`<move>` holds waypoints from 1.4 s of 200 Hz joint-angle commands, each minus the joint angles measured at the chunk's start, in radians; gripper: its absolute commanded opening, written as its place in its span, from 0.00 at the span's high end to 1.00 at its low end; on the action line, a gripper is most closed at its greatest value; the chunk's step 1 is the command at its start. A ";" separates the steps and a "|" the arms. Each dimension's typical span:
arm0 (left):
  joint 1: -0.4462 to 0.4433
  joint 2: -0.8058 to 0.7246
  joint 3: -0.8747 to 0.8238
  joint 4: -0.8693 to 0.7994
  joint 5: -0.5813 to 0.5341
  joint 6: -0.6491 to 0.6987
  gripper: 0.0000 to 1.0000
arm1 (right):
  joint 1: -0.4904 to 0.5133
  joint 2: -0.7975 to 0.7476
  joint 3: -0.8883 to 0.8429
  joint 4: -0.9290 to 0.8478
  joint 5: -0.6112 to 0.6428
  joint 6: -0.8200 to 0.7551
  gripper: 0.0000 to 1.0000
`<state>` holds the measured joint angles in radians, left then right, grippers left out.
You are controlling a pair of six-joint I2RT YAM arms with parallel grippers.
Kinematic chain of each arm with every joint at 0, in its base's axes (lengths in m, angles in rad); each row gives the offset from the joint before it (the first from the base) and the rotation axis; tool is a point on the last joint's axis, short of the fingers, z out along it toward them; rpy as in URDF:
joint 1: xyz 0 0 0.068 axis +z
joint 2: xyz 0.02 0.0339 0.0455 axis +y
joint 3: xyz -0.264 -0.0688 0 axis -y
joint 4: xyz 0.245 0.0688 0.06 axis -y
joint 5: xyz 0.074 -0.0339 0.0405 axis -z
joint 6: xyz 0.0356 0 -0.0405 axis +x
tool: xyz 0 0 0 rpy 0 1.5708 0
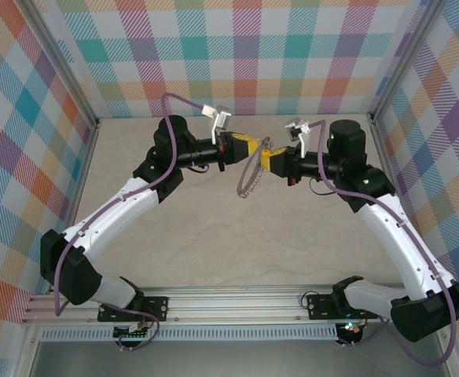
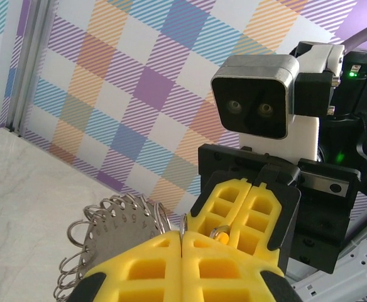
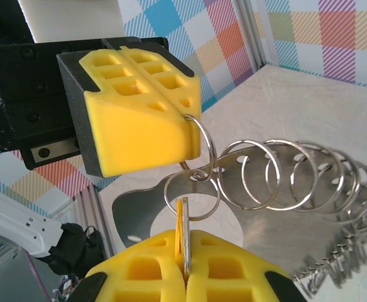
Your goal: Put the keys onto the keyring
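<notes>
Both arms meet above mid-table. My right gripper [image 3: 185,242] is shut on the key [image 3: 183,220], which is gripped edge-on, yellow head beside grey metal. Its tip pokes up inside the outline of a small silvery ring [image 3: 191,195]; I cannot tell whether it is threaded. My left gripper [image 3: 193,135] is shut on a larger ring [image 3: 203,141] of the keyring. In the left wrist view, the left gripper [image 2: 182,238] pinches that ring [image 2: 185,225], with the key's yellow head [image 2: 222,237] just beyond. From above, the left gripper [image 1: 252,146] and right gripper [image 1: 266,160] almost touch.
The keyring bunch is a flat numbered metal plate [image 2: 111,234] carrying several split rings [image 3: 296,176], and it hangs over the pale marble tabletop [image 1: 214,236]. Plaid walls and aluminium posts [image 1: 88,157] enclose the table.
</notes>
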<state>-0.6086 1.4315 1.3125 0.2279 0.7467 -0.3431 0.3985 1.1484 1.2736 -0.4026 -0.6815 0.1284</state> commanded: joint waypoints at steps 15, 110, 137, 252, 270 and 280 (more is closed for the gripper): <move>-0.009 -0.038 -0.013 0.008 -0.002 0.024 1.00 | -0.022 -0.005 0.057 -0.068 -0.004 -0.068 1.00; -0.013 -0.033 0.000 0.001 0.015 0.023 1.00 | -0.027 0.086 0.175 -0.080 -0.119 -0.066 1.00; -0.013 -0.030 0.000 0.000 0.017 0.024 1.00 | -0.028 0.100 0.190 -0.084 -0.132 -0.067 1.00; -0.013 -0.033 0.001 0.002 -0.002 0.023 1.00 | -0.071 0.022 0.043 -0.060 -0.132 -0.049 1.00; -0.012 -0.032 0.003 0.002 -0.001 0.022 1.00 | -0.071 0.029 0.049 -0.061 -0.149 -0.048 1.00; -0.013 -0.032 0.002 0.002 -0.001 0.022 1.00 | -0.071 0.035 0.056 -0.061 -0.160 -0.047 1.00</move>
<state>-0.6151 1.4288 1.3113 0.2077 0.7464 -0.3420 0.3328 1.1866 1.3235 -0.4896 -0.7868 0.0738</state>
